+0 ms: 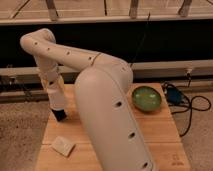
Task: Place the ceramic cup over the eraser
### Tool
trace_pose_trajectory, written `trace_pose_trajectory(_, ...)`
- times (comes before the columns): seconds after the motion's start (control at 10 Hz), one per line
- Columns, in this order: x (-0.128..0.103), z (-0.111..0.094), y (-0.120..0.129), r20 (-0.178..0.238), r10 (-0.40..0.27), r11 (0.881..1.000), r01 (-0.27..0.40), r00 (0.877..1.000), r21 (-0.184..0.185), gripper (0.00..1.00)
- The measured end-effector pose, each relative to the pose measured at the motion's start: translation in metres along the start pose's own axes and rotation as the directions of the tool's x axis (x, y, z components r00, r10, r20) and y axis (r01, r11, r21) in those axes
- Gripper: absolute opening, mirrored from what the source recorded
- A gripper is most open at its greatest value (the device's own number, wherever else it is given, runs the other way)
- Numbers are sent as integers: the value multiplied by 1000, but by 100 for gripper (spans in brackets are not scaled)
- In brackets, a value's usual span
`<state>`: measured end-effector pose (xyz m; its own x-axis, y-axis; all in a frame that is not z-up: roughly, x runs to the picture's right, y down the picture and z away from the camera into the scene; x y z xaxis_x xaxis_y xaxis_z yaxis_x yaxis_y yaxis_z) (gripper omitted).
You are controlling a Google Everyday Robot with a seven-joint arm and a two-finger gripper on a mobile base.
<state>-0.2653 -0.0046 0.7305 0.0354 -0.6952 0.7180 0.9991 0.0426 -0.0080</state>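
high view behind arm (107, 115), tool (59, 114) beyond

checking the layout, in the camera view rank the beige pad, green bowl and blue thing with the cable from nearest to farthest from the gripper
The gripper is low over the table's left edge.
1. Beige pad, front left, just below the gripper.
2. Green bowl, right side, beyond the arm.
3. Blue object with cable, off the right edge, farthest.

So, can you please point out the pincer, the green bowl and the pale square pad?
pincer (59, 115), camera view, on its dark tip low over the table's left edge.
green bowl (146, 97), camera view, on its inside centre.
pale square pad (63, 145), camera view, on its top face.
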Motion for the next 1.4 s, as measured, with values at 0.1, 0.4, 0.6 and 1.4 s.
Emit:
trace_pose_trajectory(0.1, -4, 2, -5, 4, -12, 1000, 12, 1000, 3, 0)
trace_pose_trajectory(0.4, -6, 15, -11, 9, -25, 1000, 25, 1000, -17, 0)
trace_pose_trajectory(0.6, -5, 26, -10, 15, -21, 999, 21, 1000, -31, 0)
trace_pose_trajectory(1.4, -14, 70, -16, 42, -18, 1000, 19, 999, -23, 1)
